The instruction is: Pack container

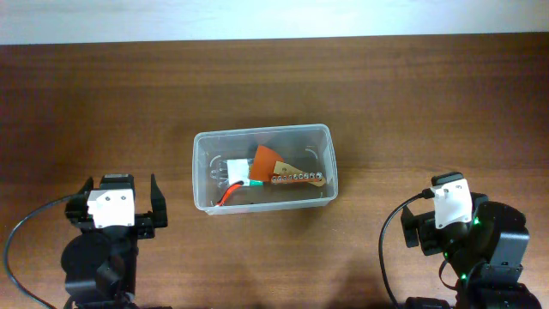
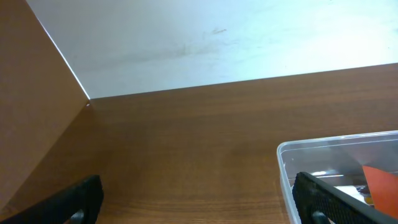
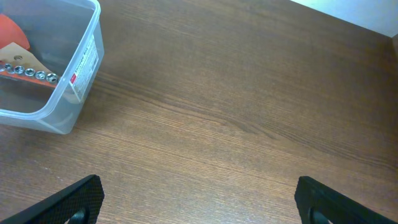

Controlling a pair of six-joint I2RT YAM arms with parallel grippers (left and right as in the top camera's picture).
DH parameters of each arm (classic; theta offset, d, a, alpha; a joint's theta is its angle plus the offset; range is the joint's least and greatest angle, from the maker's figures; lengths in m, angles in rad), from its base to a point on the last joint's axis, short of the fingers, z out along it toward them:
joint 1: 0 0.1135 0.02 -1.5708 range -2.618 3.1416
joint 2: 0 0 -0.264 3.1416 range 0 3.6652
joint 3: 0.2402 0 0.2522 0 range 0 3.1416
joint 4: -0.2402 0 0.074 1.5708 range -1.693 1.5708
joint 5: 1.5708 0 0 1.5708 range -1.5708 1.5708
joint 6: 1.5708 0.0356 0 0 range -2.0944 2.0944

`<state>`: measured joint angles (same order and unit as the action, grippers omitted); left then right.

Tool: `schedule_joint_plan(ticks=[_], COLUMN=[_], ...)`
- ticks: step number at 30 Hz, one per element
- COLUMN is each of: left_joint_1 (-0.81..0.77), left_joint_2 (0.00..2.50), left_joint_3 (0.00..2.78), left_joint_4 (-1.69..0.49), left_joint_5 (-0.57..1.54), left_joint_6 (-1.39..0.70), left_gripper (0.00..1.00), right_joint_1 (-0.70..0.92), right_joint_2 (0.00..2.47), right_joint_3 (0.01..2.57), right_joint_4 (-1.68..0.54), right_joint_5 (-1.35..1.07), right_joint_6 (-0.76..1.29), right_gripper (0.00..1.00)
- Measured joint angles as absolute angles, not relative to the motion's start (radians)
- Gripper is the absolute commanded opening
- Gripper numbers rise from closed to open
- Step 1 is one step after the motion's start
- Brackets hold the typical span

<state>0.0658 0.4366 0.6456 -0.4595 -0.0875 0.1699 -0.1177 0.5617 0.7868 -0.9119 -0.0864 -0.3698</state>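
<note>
Flanking the container [image 1: 262,130] on the table [image 1: 412,103], the left gripper [image 2: 199,204] and right gripper [image 3: 199,202] are being held wide, empty, well apart from it.

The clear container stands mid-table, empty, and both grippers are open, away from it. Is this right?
Not empty: the overhead view shows an orange piece and a row of metal nuts inside the container. The left gripper and right gripper are open, away from it.

The container [image 1: 262,130] at frame centre is clear, glossy plastic. The table [image 1: 429,103] shows brown wood grain, smooth and low-sheen. Inside, a row of studs [image 1: 296,178] gleams like metal against a matt orange card [image 1: 268,158].
</note>
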Motion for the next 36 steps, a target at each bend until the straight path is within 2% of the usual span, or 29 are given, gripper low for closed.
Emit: schedule_joint_plan(ticks=[14,25,28,33,36], left_joint_1=[0.066,0.066,0.066,0.066,0.066], left_joint_2=[0.436,0.436,0.435,0.435,0.435], left_joint_3=[0.645,0.645,0.645,0.645,0.644], left_joint_4=[-0.459,-0.459,-0.459,-0.460,-0.460], left_joint_5=[-0.087,-0.087,-0.087,-0.088,-0.088], left_joint_6=[0.170,0.170,0.170,0.170,0.170], left_gripper=[0.99,0.99,0.99,0.99,0.99], right_joint_1=[-0.117,-0.057,-0.046,-0.012,-0.001], right_joint_2=[0.498,0.027,0.006,0.011,0.013], right_joint_3=[0.782,0.764,0.717,0.488,0.365], right_joint_4=[-0.921,-0.992,-0.887,-0.469,-0.292], right_joint_5=[-0.090,-0.168,-0.174,-0.170,-0.160], right_joint_6=[-0.358,-0.162,-0.145,-0.130,-0.130], right_gripper=[0.99,0.99,0.99,0.98,0.99])
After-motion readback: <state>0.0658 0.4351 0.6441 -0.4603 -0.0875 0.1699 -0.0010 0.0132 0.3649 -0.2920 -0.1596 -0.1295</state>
